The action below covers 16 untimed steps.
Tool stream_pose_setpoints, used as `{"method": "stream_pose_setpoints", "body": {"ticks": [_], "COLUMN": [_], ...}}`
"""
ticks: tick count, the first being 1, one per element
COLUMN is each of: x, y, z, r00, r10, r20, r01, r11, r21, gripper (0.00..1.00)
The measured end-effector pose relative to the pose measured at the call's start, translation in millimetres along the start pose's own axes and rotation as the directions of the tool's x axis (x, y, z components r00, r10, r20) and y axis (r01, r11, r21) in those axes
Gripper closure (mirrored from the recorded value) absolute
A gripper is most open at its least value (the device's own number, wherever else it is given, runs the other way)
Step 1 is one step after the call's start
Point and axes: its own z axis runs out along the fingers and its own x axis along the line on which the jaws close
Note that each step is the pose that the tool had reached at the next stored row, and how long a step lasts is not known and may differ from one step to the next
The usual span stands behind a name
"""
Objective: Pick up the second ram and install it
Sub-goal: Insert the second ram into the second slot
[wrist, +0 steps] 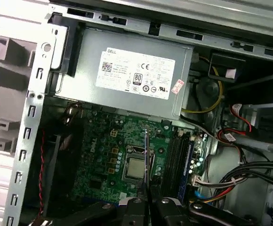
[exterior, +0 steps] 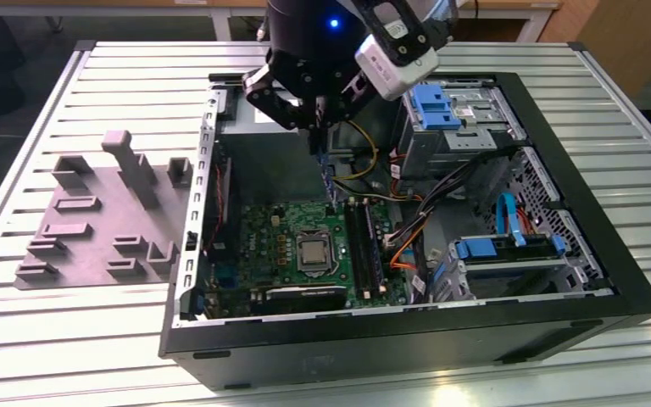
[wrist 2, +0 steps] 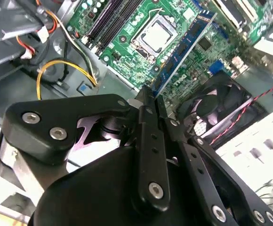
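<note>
Blue-green second ram is already picked up, pinched edge-on between the narrowed jaws of the gripper and held above the motherboard. Black slots, at about 5 o'clock from it, probably aren't reached yet, so seating is left.

Gripper pinched tight on the second ram, the blue-green stick running out toward one o'clock over the green motherboard. Processor socket sits beside it, black fan at three o'clock.
</note>
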Motion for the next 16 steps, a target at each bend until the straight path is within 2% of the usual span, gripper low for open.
{"method": "stream_pose_setpoints", "body": {"ticks": [4, 8, 12, 16], "x": [0.0, 0.0, 0.0, 0.0], "y": [0.0, 0.0, 0.0, 0.0], "z": [0.5, 0.9, 1.4, 1.8], "r00": [0.9974, 0.9897, 0.9773, 0.9594], "r10": [0.072, 0.143, 0.212, 0.282], "r20": [0.0009, 0.0017, 0.0026, 0.0036], "r01": [-0.072, -0.143, -0.212, -0.282], "r11": [0.9974, 0.9897, 0.9773, 0.9594], "r21": [0.0007, 0.0014, 0.0020, 0.0026], "gripper": [0.86, 0.86, 0.86, 0.86]}}
